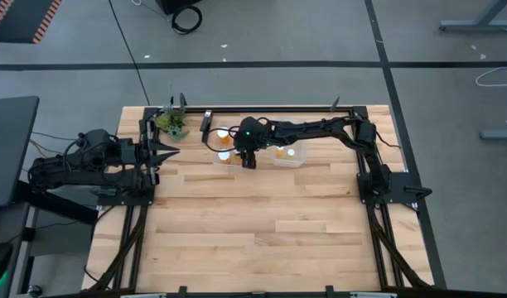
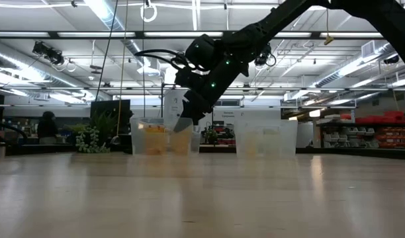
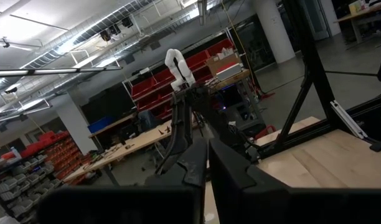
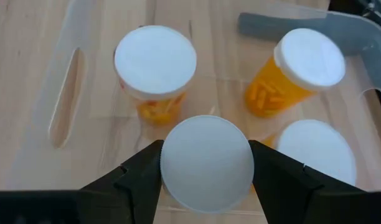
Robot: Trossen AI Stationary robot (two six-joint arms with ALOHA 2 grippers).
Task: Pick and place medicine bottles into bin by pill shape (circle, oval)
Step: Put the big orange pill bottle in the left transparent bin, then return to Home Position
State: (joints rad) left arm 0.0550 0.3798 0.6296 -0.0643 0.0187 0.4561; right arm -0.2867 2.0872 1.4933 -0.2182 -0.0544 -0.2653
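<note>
My right gripper is shut on a medicine bottle with a round white cap, over the left clear bin. The gripper also shows in the high view and in the low view. In that bin stand a white-capped orange bottle, a tilted orange bottle and a third bottle whose white cap alone shows. A second clear bin with bottles stands to the right of it. My left gripper is shut and empty at the table's left edge. My right gripper pinches the bottle's white cap by its rim between its two fingers, one on each side. The fingers come from above, pointing down. The cap hides the body, and I cannot tell whether the base rests on the bin floor.
A small green plant stands at the far left corner. A black frame runs along the far edge and the sides. The wooden table top stretches toward the near edge. The left bin has a handle slot in its wall.
</note>
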